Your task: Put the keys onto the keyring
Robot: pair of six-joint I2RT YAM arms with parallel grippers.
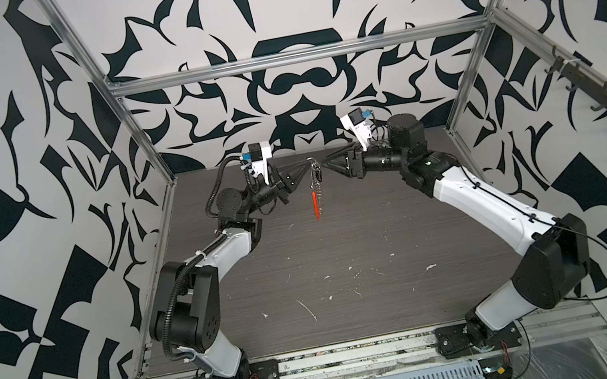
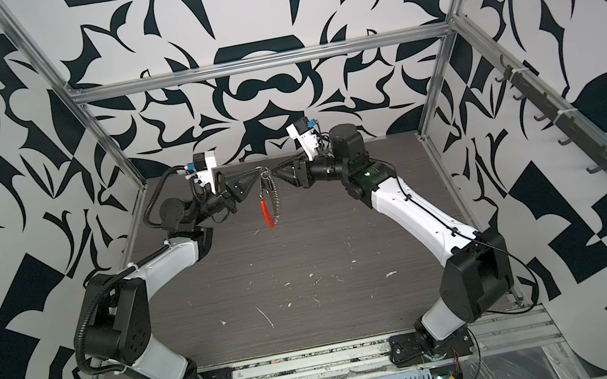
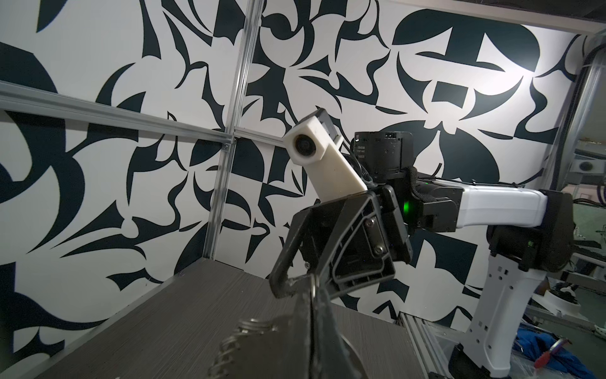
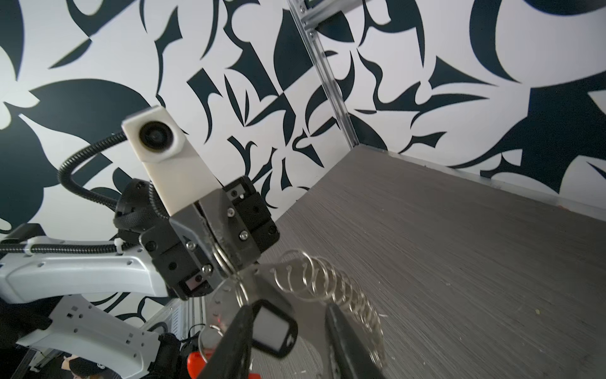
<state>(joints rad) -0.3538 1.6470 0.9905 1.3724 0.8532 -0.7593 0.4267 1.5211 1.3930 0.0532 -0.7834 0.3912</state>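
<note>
The keyring [image 1: 315, 192] [image 2: 269, 203] hangs in mid-air over the far middle of the table, orange-red segment [image 4: 196, 361] lowest. My left gripper [image 1: 305, 164] [image 2: 259, 171] [image 3: 311, 292] [image 4: 226, 262] is shut on its top edge. The keys, one black tag with a white window [image 4: 270, 329], dangle from a small split ring just below that pinch. My right gripper [image 1: 327, 165] [image 2: 277, 174] [image 4: 288, 308] faces the left one, open. The tag hangs between its fingers and rests against one finger [image 4: 236, 338]; the other finger [image 4: 344, 334] stands apart. The keyring's silver split rings [image 4: 314, 275] [image 3: 255, 325] fan out beside it.
The dark wood-grain table [image 1: 328, 270] carries only small white flecks. Aluminium frame posts [image 1: 140, 135] [image 1: 475, 71] stand at the back corners before patterned walls. A rail with hooks [image 1: 593, 93] runs along the right wall. Both arm bases sit on the front rail [image 1: 344, 356].
</note>
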